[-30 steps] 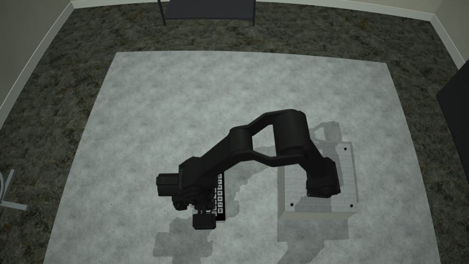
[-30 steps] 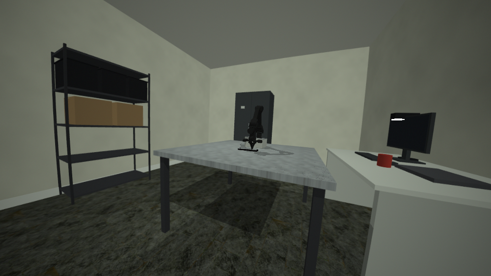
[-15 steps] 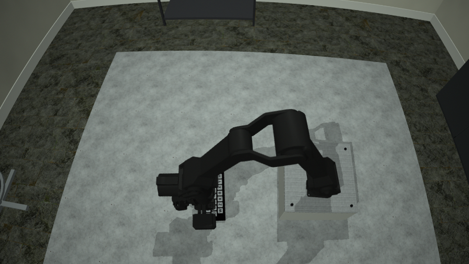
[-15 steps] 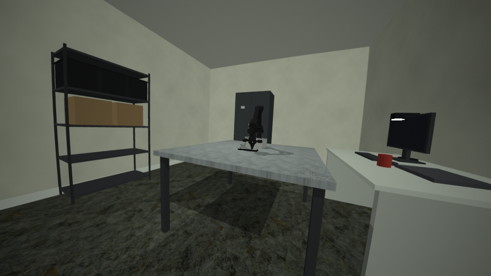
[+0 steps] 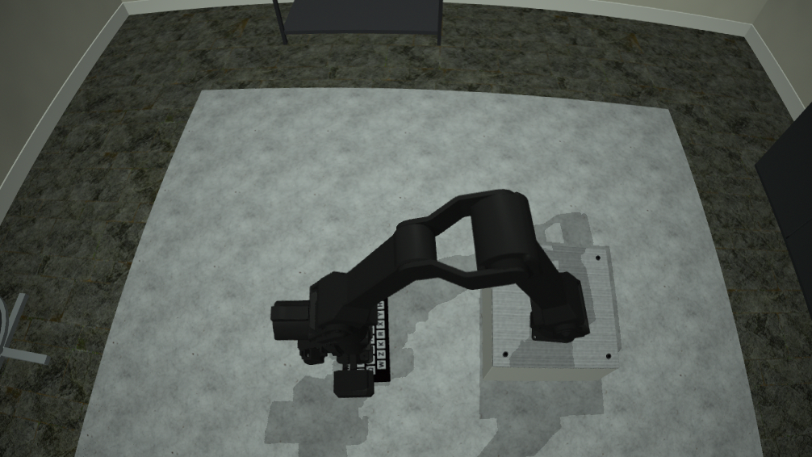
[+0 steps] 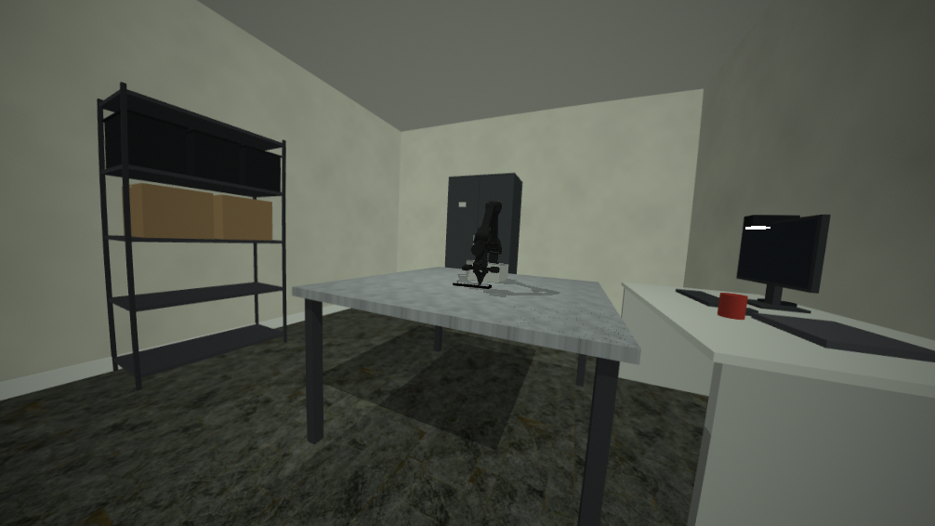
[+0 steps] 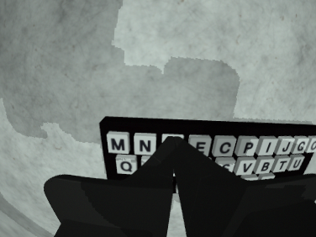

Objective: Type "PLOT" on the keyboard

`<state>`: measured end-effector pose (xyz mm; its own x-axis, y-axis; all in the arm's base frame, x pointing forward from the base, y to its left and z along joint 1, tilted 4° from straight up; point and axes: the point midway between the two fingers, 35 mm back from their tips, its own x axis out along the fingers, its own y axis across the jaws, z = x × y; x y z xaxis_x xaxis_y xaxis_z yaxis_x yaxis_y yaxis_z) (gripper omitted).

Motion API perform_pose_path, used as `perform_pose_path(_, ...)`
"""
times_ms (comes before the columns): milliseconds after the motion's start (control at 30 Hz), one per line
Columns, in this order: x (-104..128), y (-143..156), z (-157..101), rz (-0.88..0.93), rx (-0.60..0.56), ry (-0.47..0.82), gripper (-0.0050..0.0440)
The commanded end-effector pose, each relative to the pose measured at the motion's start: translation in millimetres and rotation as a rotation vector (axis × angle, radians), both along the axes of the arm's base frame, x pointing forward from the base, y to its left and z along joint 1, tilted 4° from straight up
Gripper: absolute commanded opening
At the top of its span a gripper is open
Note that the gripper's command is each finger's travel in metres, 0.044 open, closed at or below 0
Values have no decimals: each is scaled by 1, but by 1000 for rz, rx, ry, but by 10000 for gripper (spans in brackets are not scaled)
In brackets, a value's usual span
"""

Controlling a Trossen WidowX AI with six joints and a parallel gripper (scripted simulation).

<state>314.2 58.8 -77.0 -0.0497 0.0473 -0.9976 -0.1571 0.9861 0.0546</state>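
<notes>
Your table (image 5: 238, 170) carries the arm's mount at about 4 o'clock and the keyboard (image 5: 384, 372) near 6 o'clock, mostly under the wrist. The gripper (image 7: 175, 148) is pinched fully together, holding nothing, tip over the top key row just right of N. Which letters are already typed can't be told; P (image 7: 244, 145) sits at its 3 o'clock.
</notes>
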Motion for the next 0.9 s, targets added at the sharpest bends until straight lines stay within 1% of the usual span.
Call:
perform_pose_path(0,-2,0,-2,-2,-1,6,0)
perform_pose_path(333,-2,0,-2,-2,-1,6,0)
perform_pose_path(400,-1,0,5,-2,-1,6,0)
perform_pose_path(500,0,-1,30,-2,-1,6,0)
perform_pose_path(833,0,-2,33,-2,-1,6,0)
perform_pose_path(867,-1,-3,30,-3,-2,11,0)
